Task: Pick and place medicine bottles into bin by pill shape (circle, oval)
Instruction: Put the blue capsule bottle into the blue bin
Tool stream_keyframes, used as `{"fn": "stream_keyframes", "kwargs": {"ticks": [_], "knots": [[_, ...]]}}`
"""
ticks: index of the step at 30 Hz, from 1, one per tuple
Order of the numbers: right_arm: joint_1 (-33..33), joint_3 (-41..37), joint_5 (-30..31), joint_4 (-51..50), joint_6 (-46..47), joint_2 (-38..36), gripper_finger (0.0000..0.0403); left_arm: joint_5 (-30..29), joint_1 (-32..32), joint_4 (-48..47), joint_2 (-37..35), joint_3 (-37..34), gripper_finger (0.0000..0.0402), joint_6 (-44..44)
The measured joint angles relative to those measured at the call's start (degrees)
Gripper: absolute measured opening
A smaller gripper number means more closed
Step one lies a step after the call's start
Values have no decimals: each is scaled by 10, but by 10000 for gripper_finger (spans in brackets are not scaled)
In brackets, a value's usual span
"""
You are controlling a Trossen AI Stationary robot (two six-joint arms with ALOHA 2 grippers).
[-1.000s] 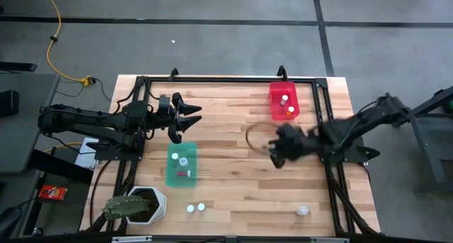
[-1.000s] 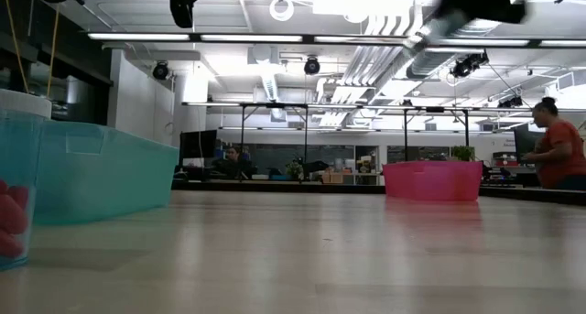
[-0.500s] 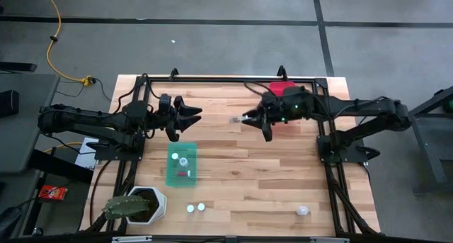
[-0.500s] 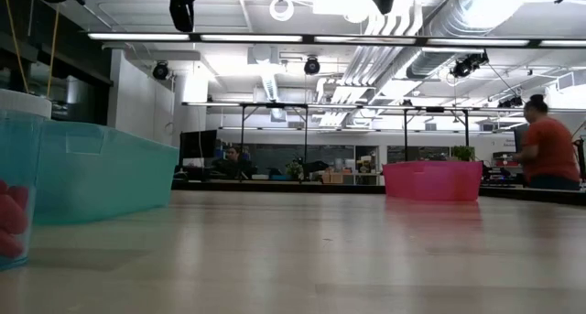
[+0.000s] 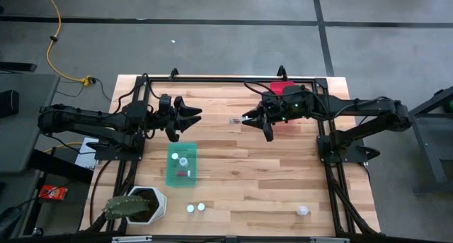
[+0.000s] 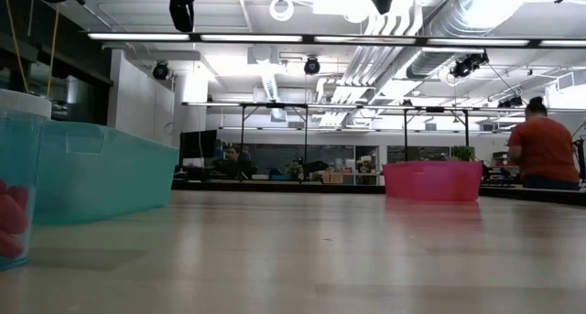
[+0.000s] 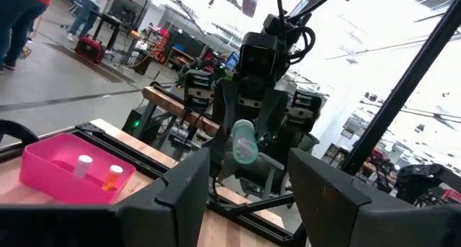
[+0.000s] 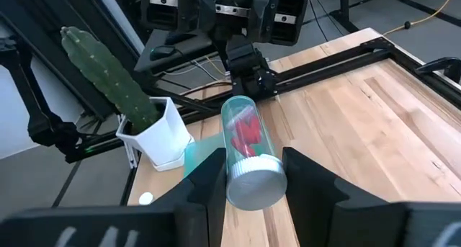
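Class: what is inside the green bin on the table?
The high view shows two white-capped bottles and something small and red inside the green bin. What the bottles contain cannot be made out from above.

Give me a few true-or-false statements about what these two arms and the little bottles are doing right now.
1. The right tool holds a bottle. True.
2. The left tool holds a bottle. False: its fingers are apart and empty.
3. The pink bin has two bottles in it. True.
4. The cactus stands in the teal bin. False: it stands in a white pot.
5. The held bottle has red pills. True.
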Motion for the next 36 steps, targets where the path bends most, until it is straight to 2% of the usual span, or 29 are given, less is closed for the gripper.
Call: {"fn": "stream_keyframes", "kwargs": {"ticks": [6, 11, 17, 23, 30, 36], "knots": [[5, 0, 0, -1, 17, 31, 103, 13, 0, 0, 0, 0, 177, 1], [28, 0, -14, 17, 13, 105, 103, 49, 0, -3, 0, 0, 177, 0], [42, 0, -58, 87, 14, 185, 103, 97, 0, -66, -8, 0, 177, 2], [42, 45, -77, 94, -12, 269, 103, 69, 0, -80, -40, 0, 177, 35], [34, 146, -131, 96, -77, 372, 103, 12, 0, -82, -84, 0, 177, 65], [29, 238, -133, 95, -94, 464, 103, -21, 0, -82, -119, 0, 177, 65]]}}
